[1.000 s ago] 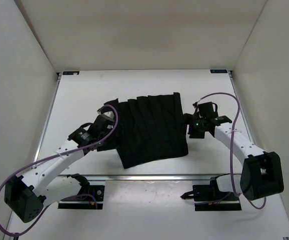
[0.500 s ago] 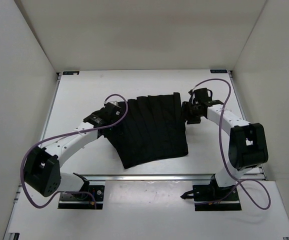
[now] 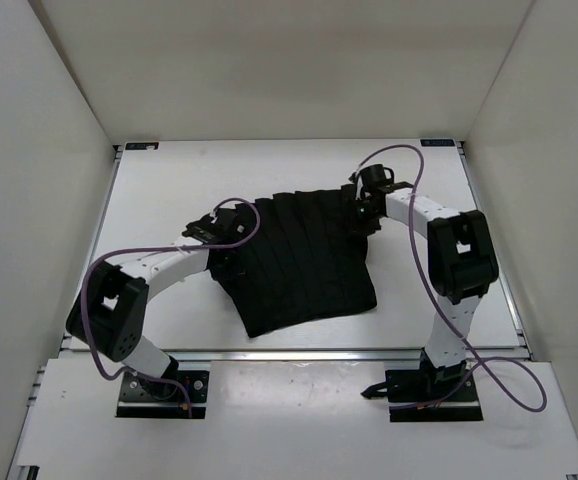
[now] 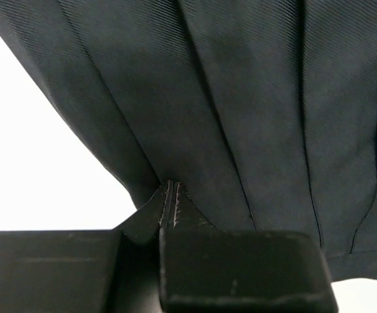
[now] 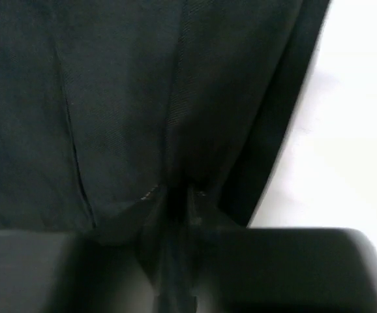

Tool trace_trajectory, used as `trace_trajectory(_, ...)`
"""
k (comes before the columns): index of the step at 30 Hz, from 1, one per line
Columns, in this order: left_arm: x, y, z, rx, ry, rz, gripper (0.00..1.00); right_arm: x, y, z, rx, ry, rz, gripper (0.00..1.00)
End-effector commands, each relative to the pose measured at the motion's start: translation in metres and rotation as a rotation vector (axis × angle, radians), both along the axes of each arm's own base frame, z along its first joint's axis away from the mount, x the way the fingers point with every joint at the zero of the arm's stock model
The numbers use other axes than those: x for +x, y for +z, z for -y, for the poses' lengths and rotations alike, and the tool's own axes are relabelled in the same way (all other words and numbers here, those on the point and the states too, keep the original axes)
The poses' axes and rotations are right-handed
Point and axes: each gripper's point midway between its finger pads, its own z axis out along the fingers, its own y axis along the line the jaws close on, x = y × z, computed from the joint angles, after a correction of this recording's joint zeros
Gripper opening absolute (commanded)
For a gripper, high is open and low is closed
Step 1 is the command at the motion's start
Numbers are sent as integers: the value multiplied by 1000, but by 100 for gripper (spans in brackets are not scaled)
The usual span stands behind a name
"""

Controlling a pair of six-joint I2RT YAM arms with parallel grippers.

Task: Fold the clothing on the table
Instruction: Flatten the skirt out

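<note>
- Skirt (image 3: 299, 262) lies flat in the middle of the table (image 3: 159, 180), pleats running from the table's far edge toward its near edge.
- Left gripper (image 3: 227, 230) sits left of the table's middle, partway down the skirt's left edge. In the left wrist view the left gripper (image 4: 169, 218) is clenched on the skirt (image 4: 241, 98) right at a stitched seam, with fabric puckered up into the pinch.
- Right gripper (image 3: 360, 212) sits right of the table's middle, partway down the skirt's right edge. In the right wrist view the right gripper (image 5: 174, 238) looks clenched on the skirt (image 5: 77, 98) edge, a ridge of fabric drawn in between the fingers. View is blurry.
- Step in hand, as I judge it: both side edges are pinched partway down, to straighten and spread the skirt.
- To do it well: raise both sides together and level, just enough to free the cloth.
- Keep the cloth lightly taut. Too much spread would likely drag the pleats askew.
- Ease the held edges straight and lay them flat before letting go.
- Risk: a pinch may hold only the top layer. Can't tell from here.
</note>
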Motion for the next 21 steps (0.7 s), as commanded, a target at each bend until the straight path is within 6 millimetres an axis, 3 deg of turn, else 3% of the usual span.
trace_trajectory(1, 21, 11, 3, -51, 29, 52, 0, 10, -9, 5, -73, -4, -3, 2)
trace_trajectory(7, 35, -3, -10, -26, 53, 10, 0, 16, -21, 31, -171, -52, -40, 0)
trace_trajectory(11, 49, -10, -12, -7, 45, 1, 0, 12, -23, 63, -202, -119, -54, 1)
trace_trajectory(12, 55, -9, -13, -8, 45, 9, 0, 12, -21, 72, -201, -148, -54, 0)
trace_trajectory(17, 85, -17, -12, 19, 19, 0, 0, 7, 2, 79, -73, -209, -4, 0)
trace_trajectory(21, 122, -15, -5, 23, -13, 18, 0, -7, 3, 88, -66, -258, 5, 0)
